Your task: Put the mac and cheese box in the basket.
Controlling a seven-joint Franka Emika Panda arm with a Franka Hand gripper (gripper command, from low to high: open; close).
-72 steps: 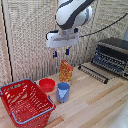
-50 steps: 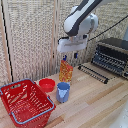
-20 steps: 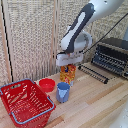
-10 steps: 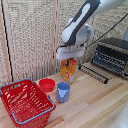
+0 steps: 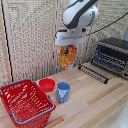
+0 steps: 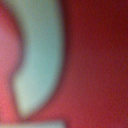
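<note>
One carton (image 5: 67, 57) hangs clear above the counter (image 5: 95, 102), pinched at its top by the fingers (image 5: 68, 45), slightly tilted. Basket (image 5: 26, 102) sits low at the exterior view's left, well apart. Carry it level over bowl (image 5: 47, 84) and cup (image 5: 63, 92); release only when centred above the basket.

White arm bent overhead, gripping tool (image 5: 68, 46) pointing down, jaws clamped, raised above table height

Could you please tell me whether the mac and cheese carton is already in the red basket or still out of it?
Out. The mac and cheese carton hangs from the gripper above the table, well clear of the red basket.
</note>
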